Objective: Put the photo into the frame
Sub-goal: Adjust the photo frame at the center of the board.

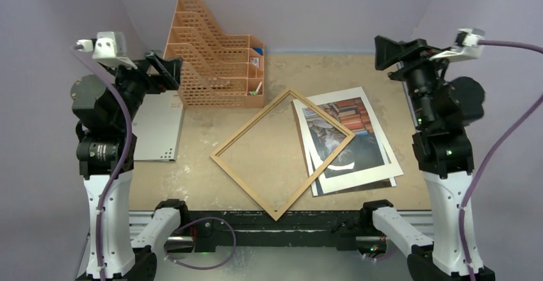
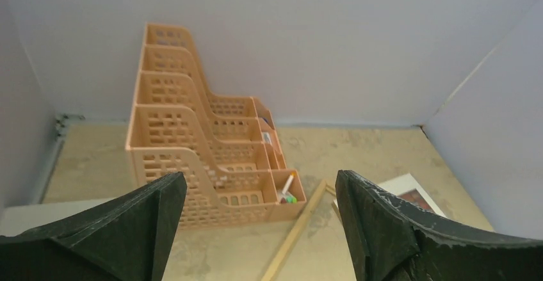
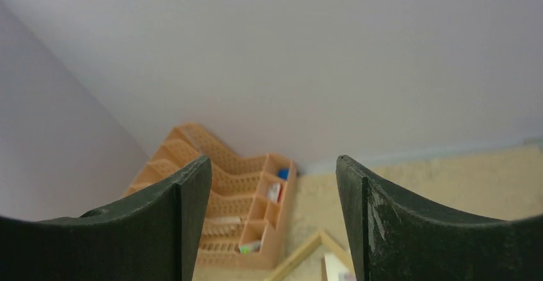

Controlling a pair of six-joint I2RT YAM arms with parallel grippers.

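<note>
Where the top view looked down, a scuffed beige desk [image 1: 192, 182] sat boxed in by pale lilac walls [image 1: 320, 12]. Counted:
- one frame [image 1: 251, 123], flat and skewed at centre
- one photo [image 1: 358, 134], face up to the right on other sheets [image 1: 320, 188], its left part under the frame's right corner
- one orange organizer [image 1: 211, 57] at the back
- one grey perforated sheet [image 1: 157, 130] at left

Both arms stood folded high, with the left claw [image 1: 163, 70] and right claw [image 1: 392, 52] clear of the desk.

Left wrist view: jaws spread wide, holding nothing, the organizer ahead.

Right wrist view: jaws apart and empty, tilted toward the back wall.
</note>
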